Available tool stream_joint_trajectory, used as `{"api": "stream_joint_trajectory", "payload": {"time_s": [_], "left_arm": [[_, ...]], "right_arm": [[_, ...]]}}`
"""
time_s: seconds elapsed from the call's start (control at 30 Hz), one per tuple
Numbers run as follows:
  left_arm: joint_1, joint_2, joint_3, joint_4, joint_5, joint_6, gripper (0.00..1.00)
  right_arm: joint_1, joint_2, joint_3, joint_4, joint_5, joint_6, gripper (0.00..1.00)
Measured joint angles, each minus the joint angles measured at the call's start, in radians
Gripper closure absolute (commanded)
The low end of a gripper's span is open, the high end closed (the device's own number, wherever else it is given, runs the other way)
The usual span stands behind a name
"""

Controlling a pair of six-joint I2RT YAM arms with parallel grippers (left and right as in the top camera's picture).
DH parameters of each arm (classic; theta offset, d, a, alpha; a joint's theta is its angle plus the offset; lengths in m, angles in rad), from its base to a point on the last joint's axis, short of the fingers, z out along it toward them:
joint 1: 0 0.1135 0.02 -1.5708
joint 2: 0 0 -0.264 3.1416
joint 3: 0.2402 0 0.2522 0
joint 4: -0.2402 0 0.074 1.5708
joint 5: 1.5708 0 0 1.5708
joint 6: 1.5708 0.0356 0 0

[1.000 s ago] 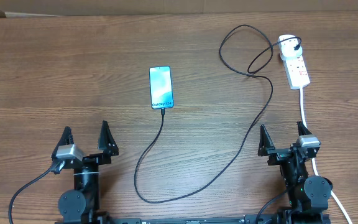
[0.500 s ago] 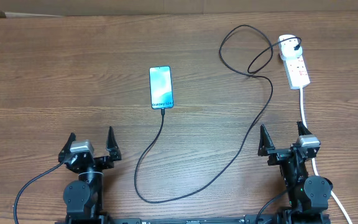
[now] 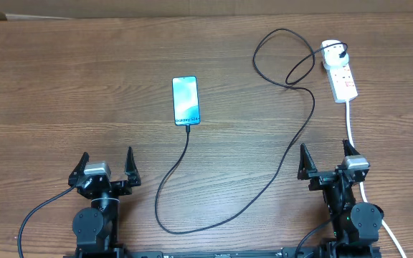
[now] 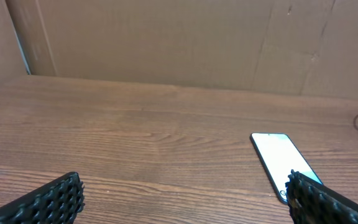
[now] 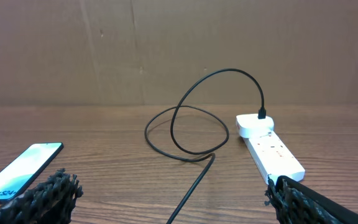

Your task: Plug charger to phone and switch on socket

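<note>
Left tool [image 3: 107, 155] shifted right; phone [image 3: 186, 100] lit teal, charger [image 3: 312, 107] touching bottom edge.

Both arms sit folded low, left gripper [image 3: 107, 159] and right gripper [image 3: 324, 153] each with fingers spread wide, empty.

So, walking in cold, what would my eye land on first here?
Probably the phone, its bright blue screen lit near the middle of the wooden table. Next comes the long black charger cable, looping from the phone's near edge across to the white socket at the far right. At the near edge, the left hand and right hand sit open and empty.
</note>
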Motion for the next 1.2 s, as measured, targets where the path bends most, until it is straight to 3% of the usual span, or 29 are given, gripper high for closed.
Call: {"api": "stream_joint_trajectory", "payload": {"time_s": [1.2], "left_arm": [[0.000,0.000,0.000,0.001,-0.026,0.056,0.00]], "right_arm": [[0.000,0.000,0.000,0.000,0.000,0.000,0.00]]}}
